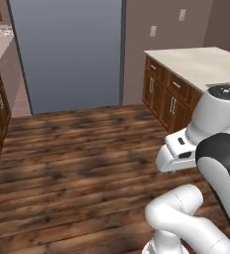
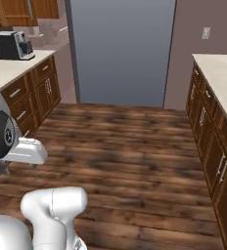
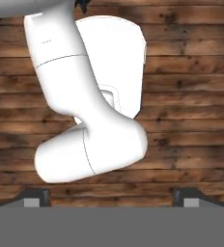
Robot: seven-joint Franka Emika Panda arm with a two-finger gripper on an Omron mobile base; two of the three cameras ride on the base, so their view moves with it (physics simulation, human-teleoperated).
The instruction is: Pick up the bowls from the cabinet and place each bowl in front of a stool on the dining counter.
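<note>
We see our jaws (image 3: 112, 197) spread wide apart — nothing between them, pointing down at the plank floor (image 3: 191, 96).

I see the cabinet (image 2: 15, 12) at the top left of my right base view. It is warm brown wood, hung high on the wall, and the upper edge of the picture cuts it off. Its panelled door fronts stand open, swung out. A thin silver bar handle (image 2: 31, 9) stands upright on one door. With the near door blocking the view, I cannot tell what is inside.
</note>
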